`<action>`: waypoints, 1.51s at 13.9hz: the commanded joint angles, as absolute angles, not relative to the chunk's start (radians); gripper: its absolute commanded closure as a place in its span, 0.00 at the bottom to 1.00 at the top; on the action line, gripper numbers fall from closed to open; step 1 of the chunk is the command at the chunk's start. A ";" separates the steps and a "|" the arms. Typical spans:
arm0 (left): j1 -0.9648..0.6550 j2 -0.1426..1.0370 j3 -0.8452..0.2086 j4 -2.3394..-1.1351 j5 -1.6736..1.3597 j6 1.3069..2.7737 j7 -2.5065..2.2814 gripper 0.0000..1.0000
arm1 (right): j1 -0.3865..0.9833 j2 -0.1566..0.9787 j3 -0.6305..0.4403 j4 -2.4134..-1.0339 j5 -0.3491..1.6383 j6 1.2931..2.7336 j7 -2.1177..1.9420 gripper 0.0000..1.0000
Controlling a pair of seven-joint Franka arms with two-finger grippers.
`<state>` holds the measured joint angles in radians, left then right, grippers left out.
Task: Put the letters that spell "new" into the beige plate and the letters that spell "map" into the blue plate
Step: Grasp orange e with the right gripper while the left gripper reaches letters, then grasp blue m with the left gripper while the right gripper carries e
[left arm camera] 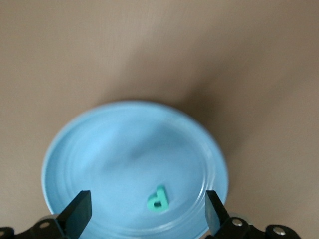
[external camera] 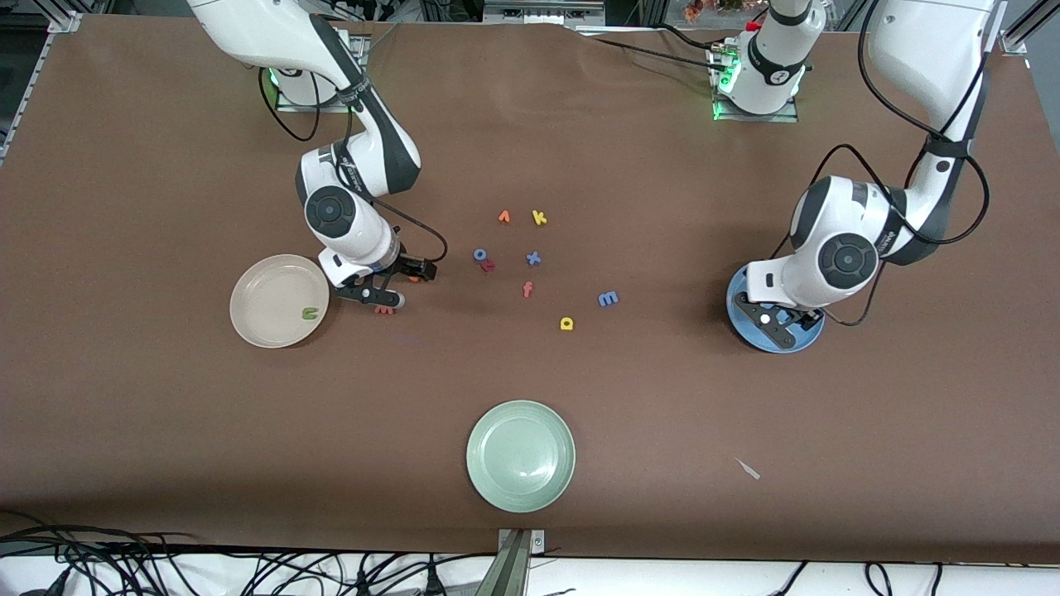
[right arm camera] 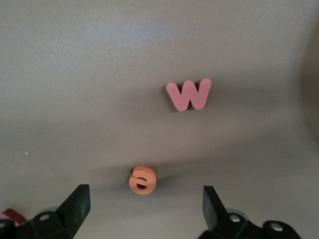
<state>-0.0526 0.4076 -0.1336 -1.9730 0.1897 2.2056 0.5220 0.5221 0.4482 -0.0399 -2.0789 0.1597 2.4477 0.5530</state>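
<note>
The teal p (left arm camera: 158, 199) lies flat in the blue plate (left arm camera: 124, 149), apart from both fingers. My left gripper (left arm camera: 147, 213) hangs open just over it, above the blue plate (external camera: 810, 335) at the left arm's end. The blue m (external camera: 608, 299) and yellow a (external camera: 566, 324) lie on the table mid-way. My right gripper (right arm camera: 144, 209) is open over the orange e (right arm camera: 142, 180), with the red-pink w (right arm camera: 189, 94) close by. In the front view this gripper (external camera: 389, 288) hovers beside the beige plate (external camera: 269, 298), which holds the green n (external camera: 310, 313).
Other loose letters lie in the middle: an orange v (external camera: 504, 217), yellow k (external camera: 539, 218), blue o (external camera: 479, 255), blue x (external camera: 533, 258) and red f (external camera: 527, 289). A pale green plate (external camera: 521, 455) sits nearest the front camera.
</note>
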 commanded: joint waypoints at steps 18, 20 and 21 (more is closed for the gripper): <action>-0.193 0.673 -0.371 -1.758 0.104 2.376 0.548 0.00 | 0.546 0.505 -0.037 -2.089 0.170 2.539 0.565 0.46; -0.218 0.675 -0.370 -1.759 0.107 2.376 0.541 0.00 | 0.546 0.506 -0.037 -2.089 0.170 2.549 0.565 0.52; -0.227 0.680 -0.367 -1.761 0.109 2.376 0.541 0.00 | 0.546 0.509 -0.037 -2.089 0.170 2.549 0.566 0.54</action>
<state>-0.2060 0.6663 -0.3726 -1.7826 0.1135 2.3771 0.5232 0.5426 0.5028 -0.0390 -2.0846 0.1597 2.5260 0.5545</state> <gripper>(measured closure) 0.000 0.511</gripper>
